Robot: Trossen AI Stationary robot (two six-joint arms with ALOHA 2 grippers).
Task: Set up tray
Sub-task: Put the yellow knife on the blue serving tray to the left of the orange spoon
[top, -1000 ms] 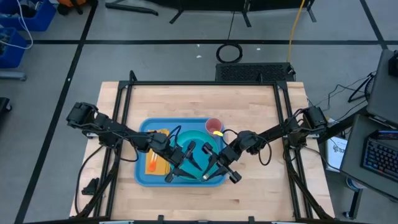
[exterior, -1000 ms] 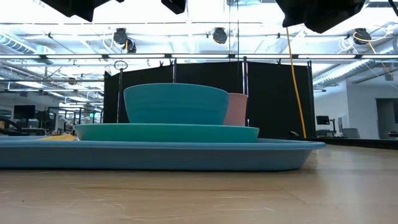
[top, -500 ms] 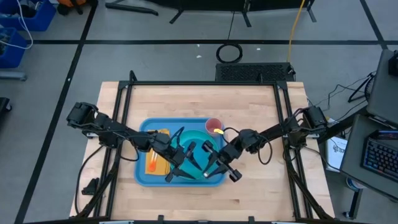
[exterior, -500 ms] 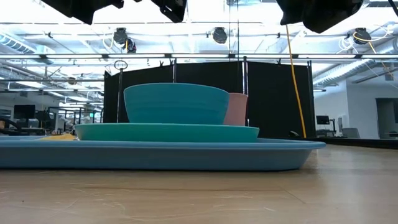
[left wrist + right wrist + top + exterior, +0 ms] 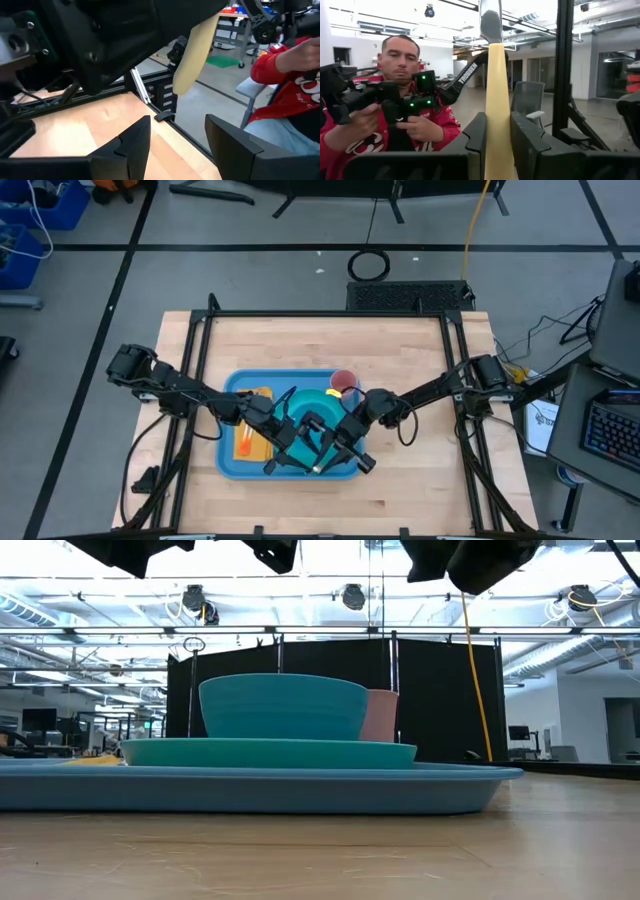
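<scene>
The light-blue tray (image 5: 232,462) lies on the wooden table. On it stands a teal bowl (image 5: 283,707) on a teal plate (image 5: 268,752), with a pink cup (image 5: 343,382) at its far side and an orange napkin (image 5: 252,436) at its left. My right gripper (image 5: 497,127) hovers over the tray's near right part (image 5: 336,452), shut on a cream-handled utensil (image 5: 495,90) with a metal end. My left gripper (image 5: 175,145) stands open and level over the tray (image 5: 298,444), facing the right gripper, with nothing between its fingers. My right gripper pinches the utensil's cream handle (image 5: 496,120) between its two fingers. The handle stands upright across the fingers at their tips, with the metal end (image 5: 490,20) up. The utensil is lifted clear above the tray.
Bare wood lies around the tray on all sides. A black frame (image 5: 330,314) borders the table. A person in a red top (image 5: 405,120) sits beyond the table holding a hand controller.
My right gripper has moved toward the table's left and a little nearer, carrying the utensil closer to my left gripper, and its wrist has rolled slightly. The tray and dishes have stayed still.
</scene>
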